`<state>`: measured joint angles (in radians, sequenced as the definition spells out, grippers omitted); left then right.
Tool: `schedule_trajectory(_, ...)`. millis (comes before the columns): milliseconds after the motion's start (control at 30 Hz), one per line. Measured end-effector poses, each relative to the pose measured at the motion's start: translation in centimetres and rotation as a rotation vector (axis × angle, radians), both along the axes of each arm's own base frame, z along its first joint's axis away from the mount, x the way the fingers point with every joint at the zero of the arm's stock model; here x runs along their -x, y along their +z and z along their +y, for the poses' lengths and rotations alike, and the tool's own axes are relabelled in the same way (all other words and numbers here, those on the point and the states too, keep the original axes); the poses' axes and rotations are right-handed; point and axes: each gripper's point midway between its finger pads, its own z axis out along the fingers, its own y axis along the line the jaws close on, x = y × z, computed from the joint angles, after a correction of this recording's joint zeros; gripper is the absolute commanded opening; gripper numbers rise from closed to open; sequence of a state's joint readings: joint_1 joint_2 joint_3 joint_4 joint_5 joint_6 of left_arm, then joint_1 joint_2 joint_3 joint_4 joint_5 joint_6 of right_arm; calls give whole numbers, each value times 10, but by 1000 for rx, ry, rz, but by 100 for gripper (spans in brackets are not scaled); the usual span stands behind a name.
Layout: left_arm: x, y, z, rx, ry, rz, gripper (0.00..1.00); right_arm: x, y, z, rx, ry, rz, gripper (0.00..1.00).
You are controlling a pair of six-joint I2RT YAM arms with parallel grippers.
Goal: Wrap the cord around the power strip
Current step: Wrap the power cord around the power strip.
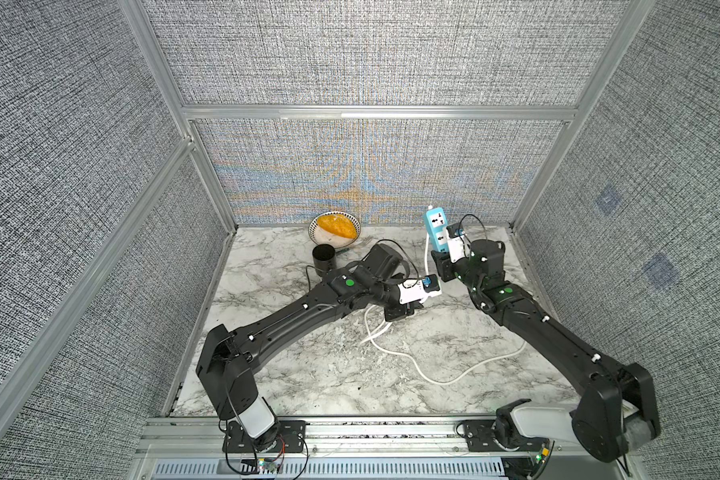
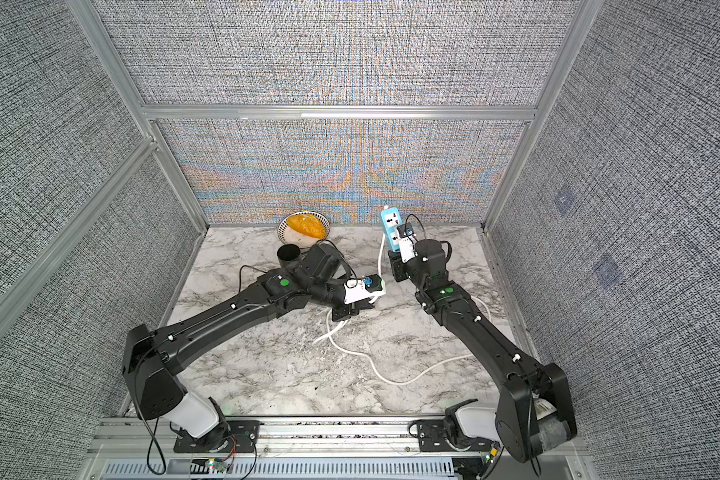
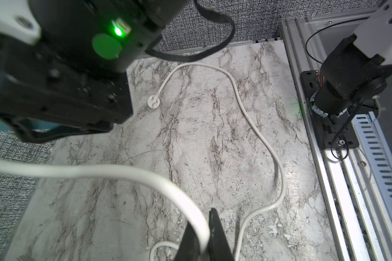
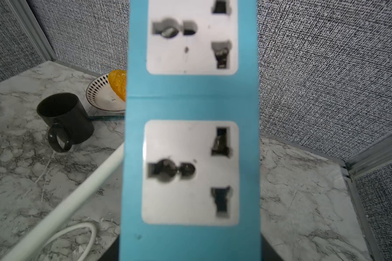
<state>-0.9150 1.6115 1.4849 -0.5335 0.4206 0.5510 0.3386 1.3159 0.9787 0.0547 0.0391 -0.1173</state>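
Marble worktop point(image 1: 308, 374) with both arms reaching inward. The right end effector point(image 1: 440, 259) was clamped on the lower end of the power strip point(image 1: 434, 226), holding it upright above the worktop's far right part. The left end effector point(image 3: 203, 239) was pinched shut on the cord point(image 3: 100, 170) near the worktop's centre. Slack cord lay looped toward the front edge, and the plug point(image 3: 153, 102) lay flat toward the right edge.

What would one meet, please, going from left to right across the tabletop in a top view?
Black mug → left gripper, jaws shut on the cord → power strip, held on end by the right gripper. The plate overlaps the mug in that direction, so it is left out.
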Motion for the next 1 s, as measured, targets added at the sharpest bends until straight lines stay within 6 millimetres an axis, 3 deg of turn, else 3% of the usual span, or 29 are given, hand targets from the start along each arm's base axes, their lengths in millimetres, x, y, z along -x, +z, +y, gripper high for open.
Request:
schedule_trajectory(133,-2,13,4,-25,-8,-49,3,2,-14,1,64,28,35,0)
schedule_trajectory(400,-10,19,18,-100,-2,-162,3,13,-32,16,171,141,62,0)
schedule_trajectory(767,-36,43,34,-124,21,-232,4,52,-73,35,300,344,93,0)
schedule_trajectory(1000,-51,50,46,-130,36,-229,4,74,-85,42,338,461,56,0)
